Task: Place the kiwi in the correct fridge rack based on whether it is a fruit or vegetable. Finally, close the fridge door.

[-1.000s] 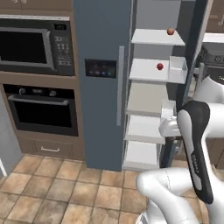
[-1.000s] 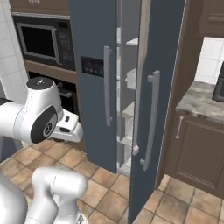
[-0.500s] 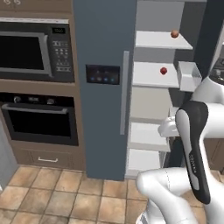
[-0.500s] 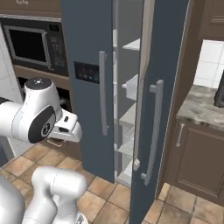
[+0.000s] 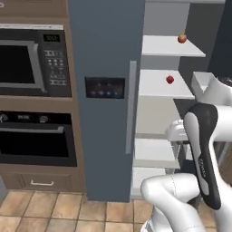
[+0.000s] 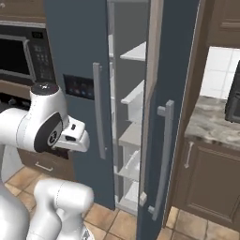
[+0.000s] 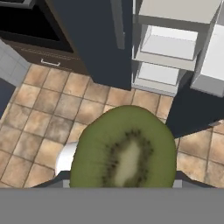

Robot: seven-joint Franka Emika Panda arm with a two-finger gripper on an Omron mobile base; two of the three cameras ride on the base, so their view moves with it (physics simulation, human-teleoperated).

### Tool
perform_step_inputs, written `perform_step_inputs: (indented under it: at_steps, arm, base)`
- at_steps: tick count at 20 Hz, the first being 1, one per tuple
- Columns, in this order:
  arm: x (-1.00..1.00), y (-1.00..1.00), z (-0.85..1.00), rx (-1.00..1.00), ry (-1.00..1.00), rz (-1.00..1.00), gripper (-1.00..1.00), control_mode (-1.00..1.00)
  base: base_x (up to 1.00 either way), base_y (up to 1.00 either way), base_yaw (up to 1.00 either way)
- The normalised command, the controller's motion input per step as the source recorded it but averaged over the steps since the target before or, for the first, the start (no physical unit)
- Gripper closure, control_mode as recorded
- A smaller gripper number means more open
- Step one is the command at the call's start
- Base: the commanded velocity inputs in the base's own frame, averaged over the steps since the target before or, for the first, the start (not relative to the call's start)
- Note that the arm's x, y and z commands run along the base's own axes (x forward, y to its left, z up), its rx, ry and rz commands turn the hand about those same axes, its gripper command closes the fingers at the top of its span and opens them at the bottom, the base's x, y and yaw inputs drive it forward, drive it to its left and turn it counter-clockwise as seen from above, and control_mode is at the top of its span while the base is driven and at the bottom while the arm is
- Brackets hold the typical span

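Note:
The kiwi fills the lower middle of the hand view, showing a green cut face with a pale core; a fingertip shows on each side of it. My gripper is shut on it, held low in front of the fridge and pointing down at the floor tiles. White fridge racks span the open grey interior, one above another. The top rack carries an orange-red fruit, the second a small red fruit. The fridge door with its pale bar handle stands open, seen nearly edge-on.
The left fridge door with a dark display panel is closed. A microwave and oven sit to its left. White door bins hang inside the open door. A stone counter lies to the right.
Both base views have shifted and the fridge looks larger and nearer: the base has driven toward it. The arm keeps its pose with the kiwi held.

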Motion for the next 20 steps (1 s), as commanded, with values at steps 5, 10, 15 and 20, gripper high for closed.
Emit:
perform_step_inputs:
  at_steps: [5,10,15,20]
  arm:
    - [0.00,0.00,0.00,0.00,0.00,0.00,1.00,1.00]
    - [0.00,0.00,0.00,0.00,0.00,0.00,1.00,1.00]
    - [0.00,0.00,0.00,0.00,0.00,0.00,1.00,1.00]
    - [0.00,0.00,0.00,0.00,0.00,0.00,1.00,1.00]
  base:
    - [0.28,0.62,-0.20]
    - [0.37,0.14,-0.32]
    - [0.46,0.06,-0.29]
    - [0.46,0.03,-0.21]
